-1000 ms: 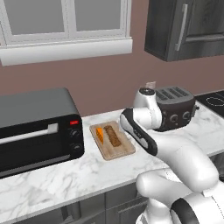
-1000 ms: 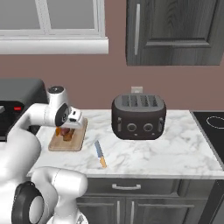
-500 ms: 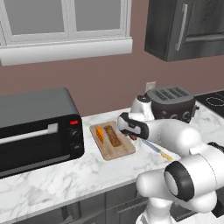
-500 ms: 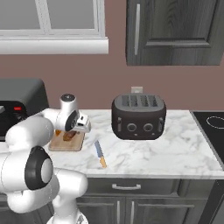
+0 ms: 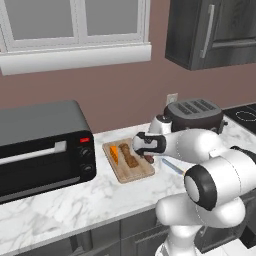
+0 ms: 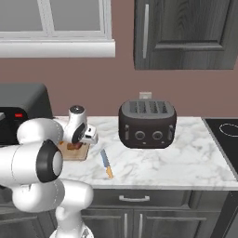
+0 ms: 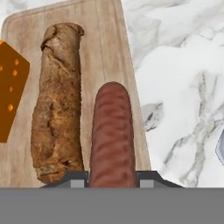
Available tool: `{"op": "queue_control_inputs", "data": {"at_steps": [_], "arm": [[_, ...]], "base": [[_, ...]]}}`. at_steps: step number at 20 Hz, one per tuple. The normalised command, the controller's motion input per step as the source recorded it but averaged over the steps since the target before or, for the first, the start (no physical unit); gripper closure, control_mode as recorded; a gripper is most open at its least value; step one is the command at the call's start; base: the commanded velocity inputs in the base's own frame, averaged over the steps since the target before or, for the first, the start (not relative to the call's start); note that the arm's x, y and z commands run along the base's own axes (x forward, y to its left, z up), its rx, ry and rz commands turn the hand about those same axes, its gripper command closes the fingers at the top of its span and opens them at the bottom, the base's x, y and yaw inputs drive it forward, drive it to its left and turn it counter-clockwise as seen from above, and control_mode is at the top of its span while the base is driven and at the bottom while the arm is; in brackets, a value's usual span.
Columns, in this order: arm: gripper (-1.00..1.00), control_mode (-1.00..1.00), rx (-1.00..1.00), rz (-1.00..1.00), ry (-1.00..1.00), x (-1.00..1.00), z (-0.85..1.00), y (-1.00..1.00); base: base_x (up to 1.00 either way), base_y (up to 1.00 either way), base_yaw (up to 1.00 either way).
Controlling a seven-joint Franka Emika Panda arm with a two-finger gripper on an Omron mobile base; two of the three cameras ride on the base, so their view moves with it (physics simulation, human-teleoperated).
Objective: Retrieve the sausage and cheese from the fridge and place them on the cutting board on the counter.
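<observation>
The sausage (image 7: 112, 135), a slim, smooth, reddish-brown cylinder with a rounded far end, sits clamped between the gripper (image 7: 112, 178) fingers, its near end between the two dark tips. It lies lengthwise over the right-hand margin of the cutting board (image 7: 94, 26), a light-brown wooden slab; whether it touches the wood cannot be told. Just left of the gripped sausage lies a thicker, mottled tan-brown log (image 7: 57, 100), parallel to it and resting on the board. Farther left, at the board's far side from the gripper, the cheese (image 7: 9, 87) shows as an orange wedge dotted with small holes. To the right of the gripper spreads the counter (image 7: 179, 83), white marble with grey veins. In the right base view a knife (image 6: 106, 163) with an orange handle lies on the marble near the gripper (image 6: 74, 146), and a dark four-slot toaster (image 6: 147, 124) stands beyond it. In the left base view a black toaster oven (image 5: 42, 145) stands on the board's other side.
</observation>
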Motion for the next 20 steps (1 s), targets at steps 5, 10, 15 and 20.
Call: {"op": "queue_control_inputs", "data": {"at_steps": [5,10,15,20], "arm": [[1.0,-1.0,0.0,0.0,0.0,0.07,-0.19,0.1],[1.0,-1.0,0.0,0.0,0.0,0.17,-0.2,0.11],[1.0,-1.0,0.01,0.0,0.0,0.17,-0.17,0.0],[1.0,-1.0,0.01,0.0,0.0,0.08,-0.18,0.0]], "base": [[0.0,0.0,0.0],[0.0,0.0,0.0],[0.0,0.0,0.0],[0.0,0.0,0.0]]}}
